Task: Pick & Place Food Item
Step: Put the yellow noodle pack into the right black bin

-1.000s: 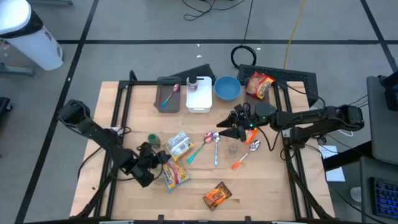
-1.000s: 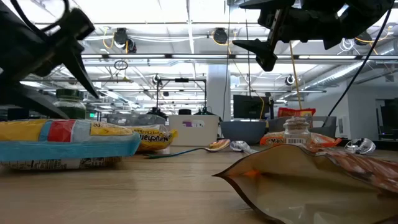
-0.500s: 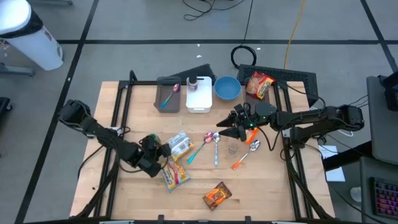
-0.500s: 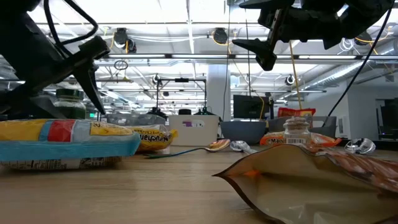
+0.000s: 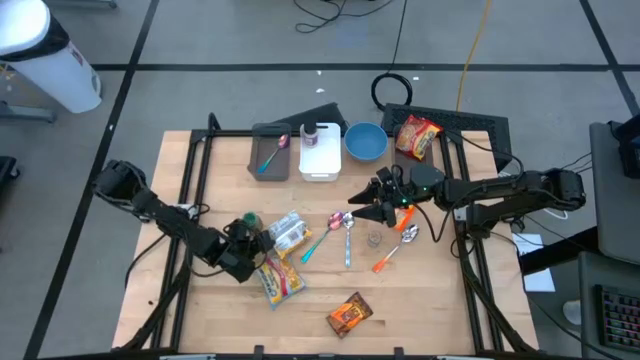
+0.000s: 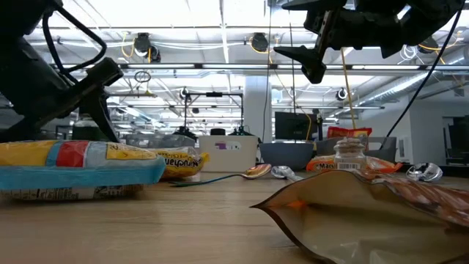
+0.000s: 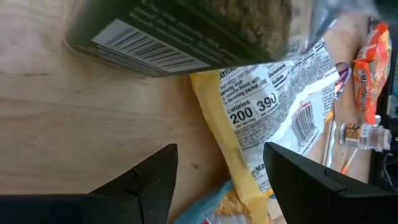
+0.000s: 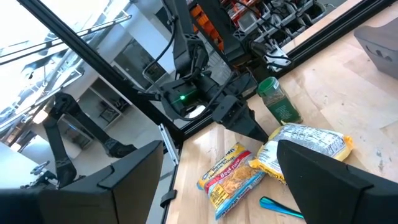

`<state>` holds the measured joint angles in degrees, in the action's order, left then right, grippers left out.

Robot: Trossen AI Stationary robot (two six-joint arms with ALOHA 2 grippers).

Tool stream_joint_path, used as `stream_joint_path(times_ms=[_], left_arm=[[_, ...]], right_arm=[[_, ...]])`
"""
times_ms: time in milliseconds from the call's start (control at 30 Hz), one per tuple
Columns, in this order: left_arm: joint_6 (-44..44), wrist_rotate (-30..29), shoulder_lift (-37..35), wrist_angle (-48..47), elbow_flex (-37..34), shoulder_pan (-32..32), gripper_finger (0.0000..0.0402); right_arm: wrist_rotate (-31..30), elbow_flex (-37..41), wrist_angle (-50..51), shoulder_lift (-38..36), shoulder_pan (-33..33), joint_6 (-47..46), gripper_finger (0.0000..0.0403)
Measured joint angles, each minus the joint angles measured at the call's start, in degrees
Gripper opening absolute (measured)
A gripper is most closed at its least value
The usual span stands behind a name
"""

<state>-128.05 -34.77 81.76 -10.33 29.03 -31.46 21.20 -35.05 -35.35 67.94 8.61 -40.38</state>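
Crinkly yellow-and-silver snack packet [image 5: 287, 232] lies flat on the wooden counter [image 5: 215, 185], just ahead of the left end effector [image 5: 258, 243], which is open and empty. Right end effector [image 5: 357, 207] hovers agape, empty.

Pale matt wood table [image 5: 420, 290], glossy crinkled plastic snack packets [image 5: 281, 280], shiny metal spoon [image 5: 347, 228]

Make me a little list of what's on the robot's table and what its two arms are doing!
left gripper: fingers open, low over the table beside the green-lidded jar and the silver-and-yellow snack bag
right gripper: fingers open, raised above the spoons, holding nothing
other food: yellow noodle packet; brown packet near the front edge; orange snack bag at the back
containers: blue bowl, white bin, gray tray
small clear jar: upright near the spoons
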Motion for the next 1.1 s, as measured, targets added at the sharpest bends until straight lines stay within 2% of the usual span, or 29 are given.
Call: stream_joint_path(times_ms=[267, 567, 767, 900, 1100], left_arm=[[0.75, -1.47, 1.42, 1.21, -0.16, 1.45, 0.0243], [6.01, -2.35, 7.22, 12.62, -0.03, 3.37, 0.0243], [7.35, -2.11, 8.17, 13.94, 0.35, 3.37, 0.0242], [6.96, 1.1, 8.52, 14.11, 0.43, 3.3, 0.0214], [7.35, 1.5, 8.41, 14.12, 0.43, 3.34, 0.0136]], right_arm=[[-0.13, 0.0, 0.0, 0.0, -0.06, -0.51, 0.0309], [-0.36, 0.02, 0.02, 0.0, -0.08, -1.39, 0.0309], [-0.34, 0.02, 0.02, 0.0, -0.08, -2.04, 0.0309], [-0.32, 0.02, 0.02, 0.0, -0.1, -2.04, 0.0309], [-0.27, 0.02, 0.07, 0.0, -0.1, -1.97, 0.0309]])
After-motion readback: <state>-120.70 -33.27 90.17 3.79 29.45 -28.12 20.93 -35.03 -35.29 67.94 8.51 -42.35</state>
